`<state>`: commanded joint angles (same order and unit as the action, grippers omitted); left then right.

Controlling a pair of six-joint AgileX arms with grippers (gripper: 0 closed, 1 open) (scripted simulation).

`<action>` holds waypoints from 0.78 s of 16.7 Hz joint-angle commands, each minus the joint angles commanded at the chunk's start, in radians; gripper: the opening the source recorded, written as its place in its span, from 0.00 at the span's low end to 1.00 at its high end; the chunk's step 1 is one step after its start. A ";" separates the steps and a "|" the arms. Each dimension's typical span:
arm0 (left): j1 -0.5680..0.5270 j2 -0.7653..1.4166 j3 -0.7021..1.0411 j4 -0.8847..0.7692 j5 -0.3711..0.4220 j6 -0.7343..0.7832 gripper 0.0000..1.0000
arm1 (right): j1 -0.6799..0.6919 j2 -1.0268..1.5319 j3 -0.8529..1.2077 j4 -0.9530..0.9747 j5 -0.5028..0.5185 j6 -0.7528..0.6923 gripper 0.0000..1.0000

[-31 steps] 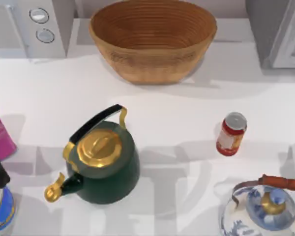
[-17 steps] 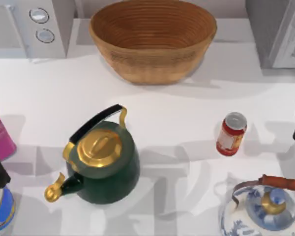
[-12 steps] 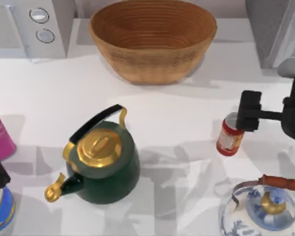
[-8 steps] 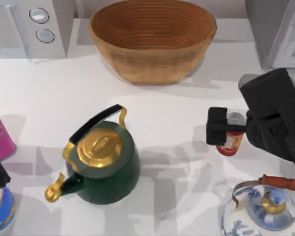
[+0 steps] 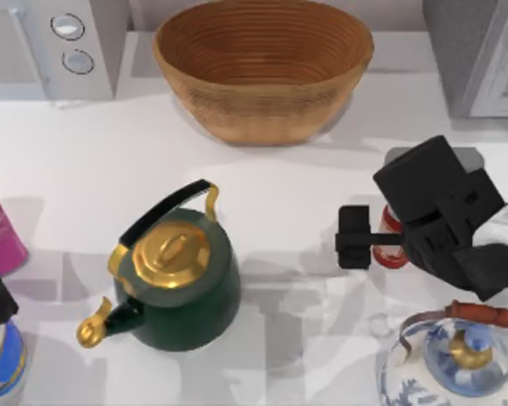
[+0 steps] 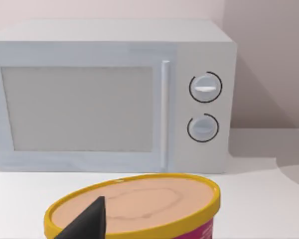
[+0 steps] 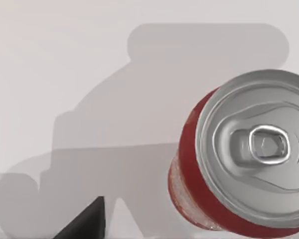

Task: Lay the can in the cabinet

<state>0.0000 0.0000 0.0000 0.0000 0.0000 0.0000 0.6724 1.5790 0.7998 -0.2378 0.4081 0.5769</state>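
Right claw (image 5: pixel 381 237) over the can (image 5: pixel 394 256), not yet gripping.
Centre it on the can's red body (fingers' spread: cannot tell) before clamping; the can stands upright on the counter (image 5: pixel 288 182).

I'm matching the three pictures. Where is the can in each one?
Top view: the can stands right of centre, mostly under the right gripper.
Left wrist view: not in it.
Right wrist view: the can seen lid-on, close up.
Shared landmark: the white table, also.

right arm (image 5: pixel 444 216): black, boxy wrist block | white sleeve section | thin black finger
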 joint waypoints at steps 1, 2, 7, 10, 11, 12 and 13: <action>0.000 0.000 0.000 0.000 0.000 0.000 1.00 | -0.004 -0.004 -0.003 0.002 -0.002 -0.001 1.00; 0.000 0.000 0.000 0.000 0.000 0.000 1.00 | -0.006 -0.001 0.000 0.003 -0.003 -0.003 1.00; 0.000 0.000 0.000 0.000 0.000 0.000 1.00 | -0.052 0.138 0.083 0.076 -0.026 -0.046 1.00; 0.000 0.000 0.000 0.000 0.000 0.000 1.00 | -0.073 0.213 0.088 0.148 -0.037 -0.064 1.00; 0.000 0.000 0.000 0.000 0.000 0.000 1.00 | -0.076 0.226 0.079 0.170 -0.039 -0.066 1.00; 0.000 0.000 0.000 0.000 0.000 0.000 1.00 | -0.079 0.232 0.065 0.191 -0.040 -0.068 1.00; 0.000 0.000 0.000 0.000 0.000 0.000 1.00 | -0.079 0.232 0.049 0.207 -0.040 -0.069 1.00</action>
<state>0.0000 0.0000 0.0000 0.0000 0.0000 0.0000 0.5934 1.8112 0.8483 -0.0304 0.3680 0.5084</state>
